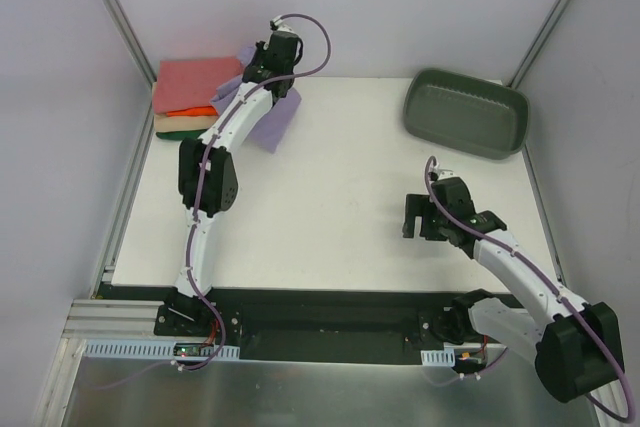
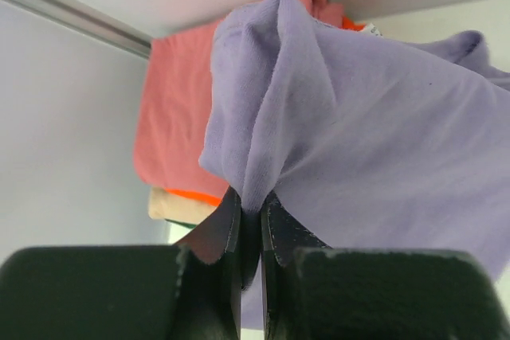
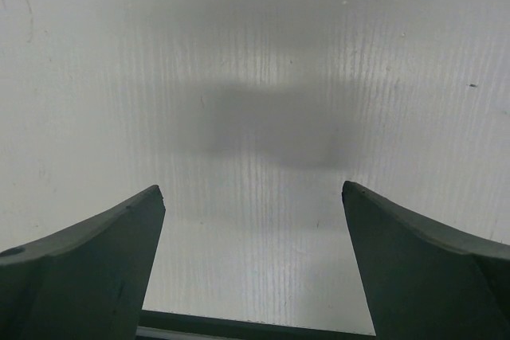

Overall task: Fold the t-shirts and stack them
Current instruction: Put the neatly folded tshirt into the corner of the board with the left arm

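Observation:
My left gripper (image 1: 252,72) is shut on a bunched fold of the lavender t-shirt (image 1: 277,119), which hangs from it at the far left of the table. In the left wrist view the gripper (image 2: 252,201) pinches the lavender cloth (image 2: 358,117). Just to the left of it lies a stack of folded t-shirts: salmon-pink (image 1: 190,82) on top, then orange (image 1: 185,112), tan (image 1: 175,123) and dark green (image 1: 180,134). The stack also shows in the left wrist view (image 2: 171,117). My right gripper (image 1: 417,217) is open and empty above the bare table (image 3: 263,77) at the right.
A grey-green plastic tub (image 1: 466,112) stands at the far right of the white table (image 1: 340,207). Grey walls with metal frame rails enclose the table on three sides.

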Robot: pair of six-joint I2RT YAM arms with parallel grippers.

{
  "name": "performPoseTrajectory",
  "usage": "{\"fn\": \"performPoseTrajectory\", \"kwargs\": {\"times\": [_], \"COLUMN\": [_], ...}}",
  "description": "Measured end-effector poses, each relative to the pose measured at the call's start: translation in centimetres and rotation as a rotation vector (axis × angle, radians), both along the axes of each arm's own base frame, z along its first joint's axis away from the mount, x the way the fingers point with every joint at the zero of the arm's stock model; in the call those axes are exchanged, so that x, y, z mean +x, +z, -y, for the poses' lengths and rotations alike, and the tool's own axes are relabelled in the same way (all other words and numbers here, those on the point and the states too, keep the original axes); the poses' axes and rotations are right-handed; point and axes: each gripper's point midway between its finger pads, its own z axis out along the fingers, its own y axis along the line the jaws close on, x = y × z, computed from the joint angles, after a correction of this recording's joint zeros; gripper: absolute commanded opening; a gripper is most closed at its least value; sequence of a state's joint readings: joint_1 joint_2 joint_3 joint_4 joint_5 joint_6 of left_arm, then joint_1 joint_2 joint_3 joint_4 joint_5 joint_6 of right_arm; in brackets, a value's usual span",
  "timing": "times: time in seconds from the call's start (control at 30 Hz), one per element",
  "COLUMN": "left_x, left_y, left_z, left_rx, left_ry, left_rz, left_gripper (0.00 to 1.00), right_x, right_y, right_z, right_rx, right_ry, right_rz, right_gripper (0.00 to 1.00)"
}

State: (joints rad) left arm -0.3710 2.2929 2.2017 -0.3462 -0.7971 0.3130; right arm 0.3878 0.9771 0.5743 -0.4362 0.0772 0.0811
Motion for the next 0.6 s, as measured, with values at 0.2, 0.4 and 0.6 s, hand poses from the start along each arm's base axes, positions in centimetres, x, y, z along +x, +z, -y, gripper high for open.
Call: {"fn": "performPoseTrajectory", "kwargs": {"times": [0.2,0.4,0.6], "left_x": [1.3,2.4,3.3], "left_y": [3.6,6.5,8.4], "left_z": [-0.7,-2.0,-4.3], "left_rx": [0.042,0.088,0.106], "left_ry": [-0.024,-0.028,0.0], "left_rz": [0.07,0.134,0.196], "left_gripper": [0.0,0.0,0.0], "right_x": [0.3,0.4,0.5], "right_y": [0.0,0.0,0.0], "right_z": [0.4,0.7,1.1], "right_rx": [-0.033,-0.048,-0.068], "right_ry": [-0.008,-0.017,-0.028], "right_rz": [-0.014,-0.012,-0.008], "right_gripper": [0.96,0.96,0.96]}}
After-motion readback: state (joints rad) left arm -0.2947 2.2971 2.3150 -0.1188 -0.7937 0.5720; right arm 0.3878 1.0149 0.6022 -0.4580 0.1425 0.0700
